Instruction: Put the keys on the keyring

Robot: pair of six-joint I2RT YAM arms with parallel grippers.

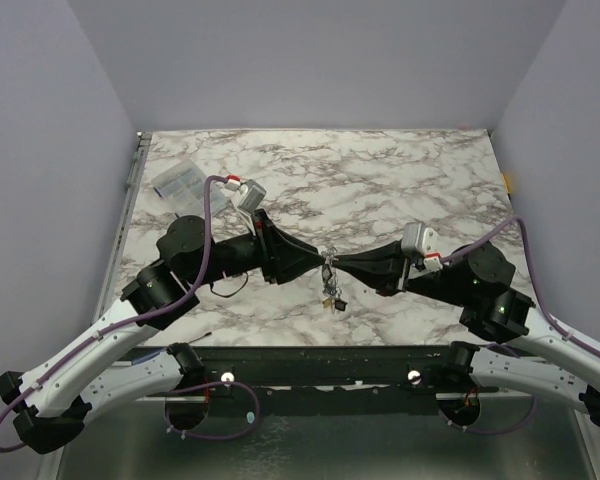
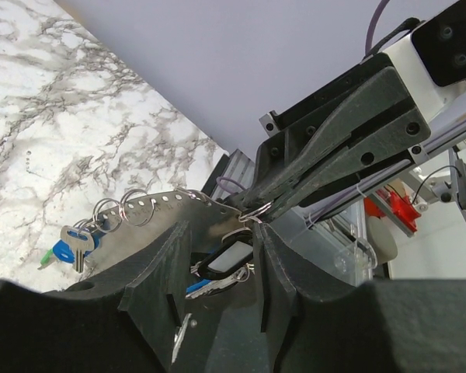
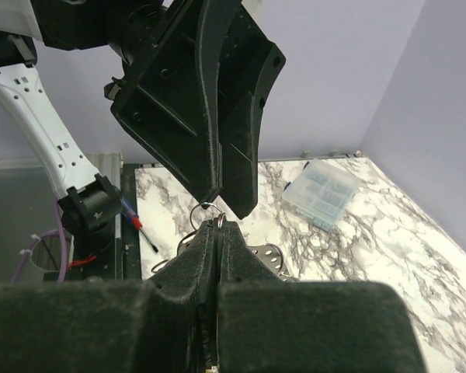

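Keys [image 1: 331, 296] with coloured heads dangle in a small bunch just below the keyring [image 2: 252, 212], held up over the marble table [image 1: 400, 190]. The right gripper [image 3: 218, 227] pinches the keyring's wire, fingers pressed together. Facing it across the keyring, the left gripper [image 2: 224, 233] has its fingers apart, straddling a black tag [image 2: 229, 255] that hangs under the keyring; whether its pads touch anything cannot be told. A clear compartment box lies well apart from the keyring. The keys look light, stiff and slick, likely to swing and twist once nudged. Each is probably best gripped by its flat coloured head, leaving the hole free for the wire.
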